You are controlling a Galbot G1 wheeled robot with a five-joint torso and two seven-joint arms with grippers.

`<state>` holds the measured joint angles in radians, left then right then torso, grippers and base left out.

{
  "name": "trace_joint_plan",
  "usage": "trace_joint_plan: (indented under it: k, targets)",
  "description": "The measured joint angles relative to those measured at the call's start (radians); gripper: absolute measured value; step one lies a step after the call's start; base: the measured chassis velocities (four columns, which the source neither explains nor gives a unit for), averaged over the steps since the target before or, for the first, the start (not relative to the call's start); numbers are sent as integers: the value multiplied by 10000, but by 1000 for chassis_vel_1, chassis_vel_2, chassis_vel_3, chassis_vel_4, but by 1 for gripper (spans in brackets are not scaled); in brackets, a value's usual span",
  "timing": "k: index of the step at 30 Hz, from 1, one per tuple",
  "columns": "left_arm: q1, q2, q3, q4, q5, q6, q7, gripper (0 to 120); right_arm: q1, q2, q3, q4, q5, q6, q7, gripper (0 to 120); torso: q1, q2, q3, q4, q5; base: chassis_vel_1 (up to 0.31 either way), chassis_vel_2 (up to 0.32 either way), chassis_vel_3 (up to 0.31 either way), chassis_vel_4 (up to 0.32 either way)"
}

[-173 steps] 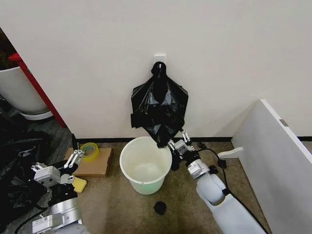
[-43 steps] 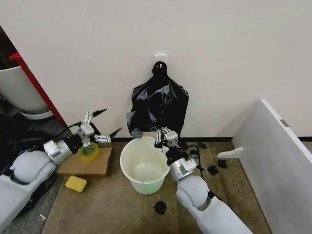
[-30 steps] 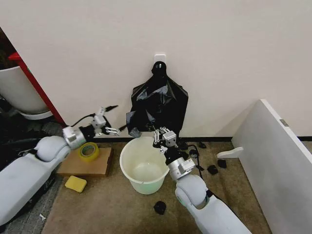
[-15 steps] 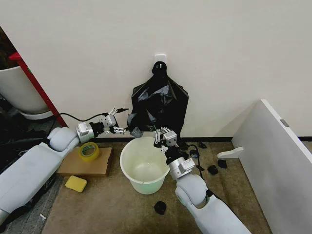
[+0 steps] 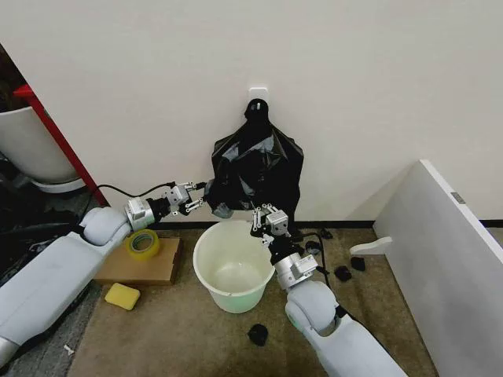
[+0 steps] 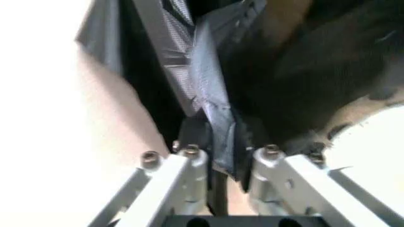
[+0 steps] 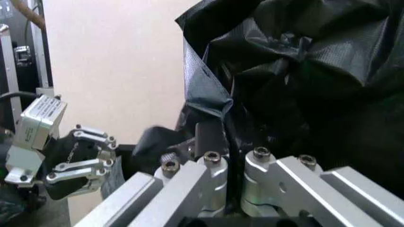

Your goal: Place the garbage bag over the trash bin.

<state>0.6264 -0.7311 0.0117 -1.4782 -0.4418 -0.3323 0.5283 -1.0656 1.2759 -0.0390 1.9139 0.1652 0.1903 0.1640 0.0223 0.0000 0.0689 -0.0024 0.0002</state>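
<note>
A small black scrap (image 5: 258, 334) is seen on the brown carpet (image 5: 181, 338) nearest the robot, with a yellow sponge (image 5: 122, 295) to the left. Behind the sponge, a flat cardboard piece (image 5: 137, 265) is noted, carrying a roll of yellow-green tape (image 5: 142, 243).

The trash bin (image 5: 233, 265) is found upright on the carpet in front of the wall, its mouth uncovered and its inside bare; a pale green tint is seen at its base.

The right gripper (image 5: 267, 222) is raised at the bin's far right rim, at the lower edge of the garbage bag (image 5: 256, 175). In the right wrist view the right gripper (image 7: 231, 163) is seen with its jaws drawn close together, a fold of the garbage bag (image 7: 296, 80) pinched between them.

The left gripper (image 5: 201, 200) is extended from the left, above the bin's far left rim, at the bag's lower left corner. In the left wrist view the left gripper (image 6: 228, 160) is seen with its jaws narrowly spread and a strip of the garbage bag (image 6: 208, 90) caught between them.

The bag is hung against the white wall (image 5: 377, 102) from a white hook (image 5: 258, 97), bunched at the top and spread wide lower down, directly behind and above the bin. It is not over the bin.

To the right, a white panel (image 5: 448, 259) is leaned at an angle.
</note>
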Motion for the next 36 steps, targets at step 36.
trace_joint_plan:
  k: [36]
  targets:
    - [7220, -1236, -2685, -7024, -1722, 194, -6973, 0, -4979, -2520, 944, 5938, 3383, -2639, 3109, 0, -1, 1, -1, 0, 1, 0, 0, 0, 0]
